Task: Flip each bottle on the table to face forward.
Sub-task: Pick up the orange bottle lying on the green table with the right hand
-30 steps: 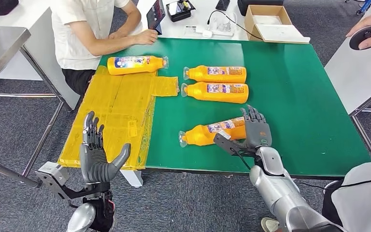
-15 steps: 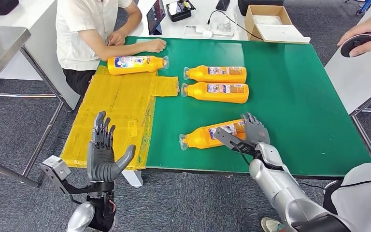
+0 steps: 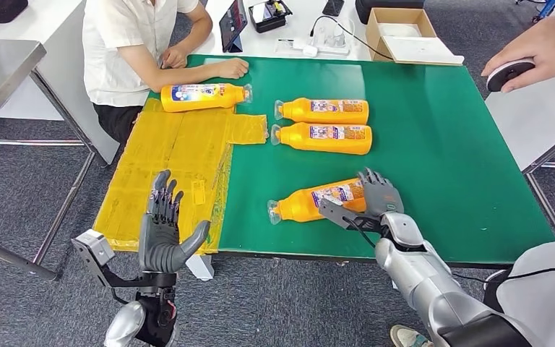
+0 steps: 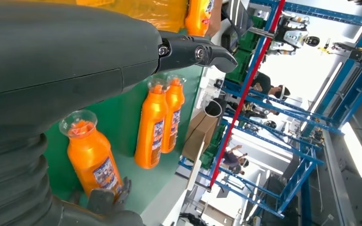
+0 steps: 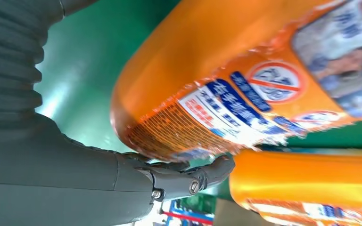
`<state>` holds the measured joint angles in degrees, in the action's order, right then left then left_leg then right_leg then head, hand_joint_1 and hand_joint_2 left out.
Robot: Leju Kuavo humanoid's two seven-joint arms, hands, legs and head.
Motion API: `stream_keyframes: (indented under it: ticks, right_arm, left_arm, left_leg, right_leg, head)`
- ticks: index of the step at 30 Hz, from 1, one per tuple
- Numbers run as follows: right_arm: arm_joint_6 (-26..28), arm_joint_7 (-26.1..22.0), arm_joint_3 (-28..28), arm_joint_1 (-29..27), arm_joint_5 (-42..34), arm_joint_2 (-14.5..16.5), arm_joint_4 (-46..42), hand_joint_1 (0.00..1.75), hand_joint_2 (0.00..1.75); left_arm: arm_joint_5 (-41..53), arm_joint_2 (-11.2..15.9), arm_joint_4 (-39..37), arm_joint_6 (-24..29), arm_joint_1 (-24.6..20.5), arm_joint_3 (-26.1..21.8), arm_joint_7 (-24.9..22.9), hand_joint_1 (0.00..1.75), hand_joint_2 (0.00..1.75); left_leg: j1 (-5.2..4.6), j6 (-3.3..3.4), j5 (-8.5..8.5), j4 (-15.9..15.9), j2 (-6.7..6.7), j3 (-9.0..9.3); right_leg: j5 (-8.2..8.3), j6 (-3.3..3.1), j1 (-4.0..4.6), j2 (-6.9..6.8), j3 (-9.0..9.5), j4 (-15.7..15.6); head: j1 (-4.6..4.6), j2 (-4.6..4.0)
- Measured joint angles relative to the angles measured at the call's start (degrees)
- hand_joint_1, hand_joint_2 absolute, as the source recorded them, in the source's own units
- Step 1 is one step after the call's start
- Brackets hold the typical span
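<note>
Four orange bottles lie on their sides on the green table (image 3: 441, 144). The nearest bottle (image 3: 307, 202) lies slanted, cap toward the left, label up. My right hand (image 3: 376, 199) is open at its base. In the right wrist view there is a gap between this bottle (image 5: 226, 70) and the palm. Two more bottles (image 3: 325, 110) (image 3: 325, 137) lie side by side in the table's middle. A fourth bottle (image 3: 202, 96) lies on the yellow sheet (image 3: 166, 166). My left hand (image 3: 165, 235) is raised, fingers spread, holding nothing, off the table's near left edge.
A person sits at the far left with a forearm (image 3: 202, 71) resting on the table near the fourth bottle. Another person's hand (image 3: 527, 58) holds a dark round object at the right. A cardboard box (image 3: 405, 32) and devices stand behind the table.
My right hand has lowered to the near bottle's base, hiding it. My left hand has lowered slightly and shifted right. The seated person's arm slid onto the table; the other person's hand moved left.
</note>
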<state>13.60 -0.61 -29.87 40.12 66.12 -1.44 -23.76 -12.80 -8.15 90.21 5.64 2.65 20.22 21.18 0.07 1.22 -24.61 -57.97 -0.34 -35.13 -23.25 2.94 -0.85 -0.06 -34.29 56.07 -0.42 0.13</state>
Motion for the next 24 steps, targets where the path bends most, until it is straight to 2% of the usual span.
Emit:
stream_keyframes:
  ticks: [8, 18, 20, 21, 22, 24]
  right_arm:
    - [0.4, -2.0, -2.3, 1.5, 2.6, 0.2, 1.0, 0.00, 1.75]
    - [-5.0, -2.6, -3.3, 2.5, 2.5, 0.3, 2.2, 0.00, 1.75]
    - [-6.9, -2.5, -3.3, 2.8, 2.0, 0.1, 2.5, 0.06, 1.75]
    - [-7.7, -2.6, -3.3, 2.8, 1.7, 0.0, 2.6, 0.24, 1.75]
    - [-8.5, -2.7, -3.3, 2.9, 1.3, -0.2, 2.8, 0.58, 1.75]
    - [-10.0, -3.0, -3.2, 3.0, 0.5, -0.6, 3.2, 1.40, 1.75]
  left_arm:
    - [-0.8, 0.0, -0.7, -0.6, -0.1, 0.7, 0.0, 0.00, 1.75]
    - [-1.2, 0.0, -1.0, -0.7, -0.4, 0.7, 0.0, 0.00, 1.75]
    - [-1.4, 0.0, -1.1, -0.8, -0.6, 0.7, 0.0, 0.00, 1.75]
    - [-1.5, 0.0, -1.2, -0.9, -0.8, 0.8, 0.0, 0.00, 1.75]
    - [-1.5, 0.0, -1.4, -0.9, -0.9, 0.9, 0.0, 0.00, 1.75]
    - [-1.6, 0.0, -1.7, -1.1, -1.1, 1.2, 0.0, 0.00, 1.75]
  left_leg:
    - [0.00, 0.00, 0.00, 0.0, 0.00, 0.00]
    - [0.00, 0.00, 0.00, 0.0, 0.00, 0.02]
    - [0.00, 0.00, 0.00, 0.0, 0.00, 0.04]
    - [0.00, 0.00, 0.00, 0.0, 0.00, 0.05]
    - [0.00, 0.00, 0.00, 0.0, 0.00, 0.06]
    - [0.00, 0.00, 0.00, 0.0, 0.00, 0.11]
  right_leg:
    - [0.00, 0.00, 0.01, 0.00, -0.01, 0.0]
    - [0.00, 0.00, 0.00, 0.00, 0.00, 0.0]
    - [0.00, 0.00, 0.00, 0.00, 0.00, 0.0]
    - [0.00, 0.00, 0.00, 0.00, 0.01, 0.0]
    - [0.00, 0.00, 0.00, 0.00, 0.02, 0.0]
    - [0.00, 0.00, 0.00, 0.00, 0.06, 0.0]
  head:
    - [-0.01, 0.00]
    - [0.00, 0.00]
    - [-0.01, 0.00]
    - [-0.02, 0.00]
    - [-0.02, 0.00]
    - [-0.01, 0.00]
